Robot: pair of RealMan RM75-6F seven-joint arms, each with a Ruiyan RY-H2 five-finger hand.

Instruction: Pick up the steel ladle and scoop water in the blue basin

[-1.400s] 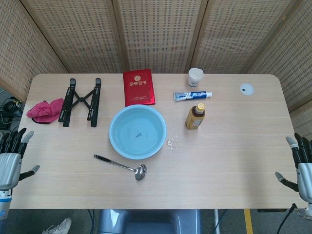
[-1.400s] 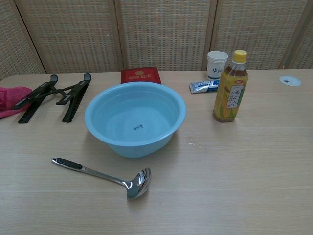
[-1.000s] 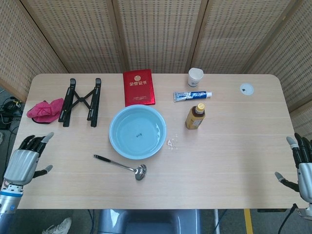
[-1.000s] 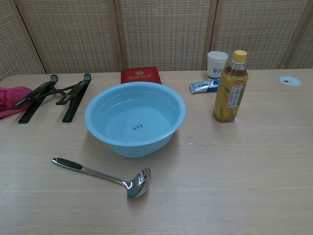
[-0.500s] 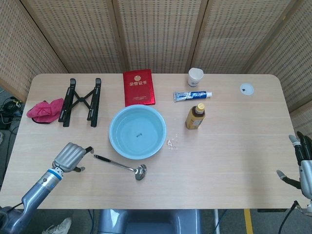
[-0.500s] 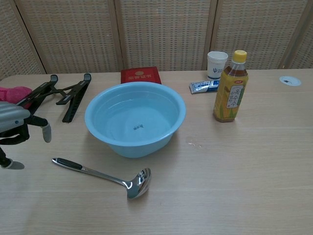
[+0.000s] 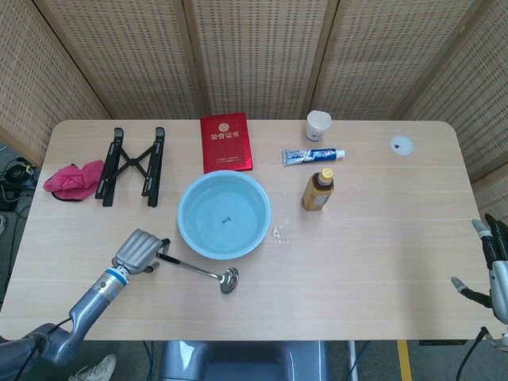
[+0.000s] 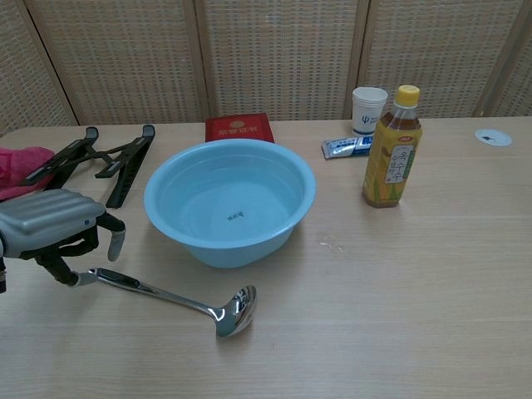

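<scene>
— Two hands are seen. How is the left hand [image 8: 51, 223] placed?

— It is held just over the black end of the ladle [image 8: 179, 298] handle, palm down. Its fingers [image 8: 115, 243] are apart and bent downward around the handle tip. A grip on the handle is not shown; nothing is lifted. In the head view the same hand [image 7: 140, 251] is seen at the left end of the ladle [image 7: 200, 272].

— And where is the ladle lying?

— It is laid flat on the table [image 8: 399, 299], just in front of the basin [image 8: 229, 199], with the bowl toward the right. Water is seen in the basin.

— What is noted about the right hand [image 7: 496, 266]?

— It is seen only in the head view, at the right edge, above the table's edge. Its fingers are spread and nothing is held.

— What else is placed on the table?

— Behind the basin [image 7: 224, 214] a red book [image 7: 226, 142] is laid. To the left a black stand [image 7: 130, 165] and a pink cloth [image 7: 73, 179] are found. To the right a bottle [image 8: 393, 148], a tube [image 8: 347, 147] and a cup [image 8: 369, 109] are set.
</scene>
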